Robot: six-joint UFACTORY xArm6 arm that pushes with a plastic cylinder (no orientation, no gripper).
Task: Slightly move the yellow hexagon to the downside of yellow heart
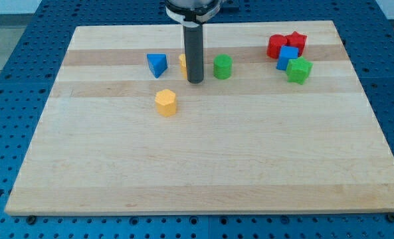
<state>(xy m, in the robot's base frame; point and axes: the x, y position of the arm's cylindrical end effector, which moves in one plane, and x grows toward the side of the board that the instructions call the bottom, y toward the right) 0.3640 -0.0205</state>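
With no pincer fitted so its state cannot be told, my tip (pixel 195 81) is seen beside the half-hidden yellow heart block (pixel 183 64), which risks being knocked before the yellow hexagon block (pixel 165 102) on the wooden tabletop (pixel 203 166) is reached.

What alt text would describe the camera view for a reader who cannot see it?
My tip rests on a wooden board, mostly hiding a yellow block between a blue triangle and a green block. A yellow hexagon lies nearer the view's bottom.
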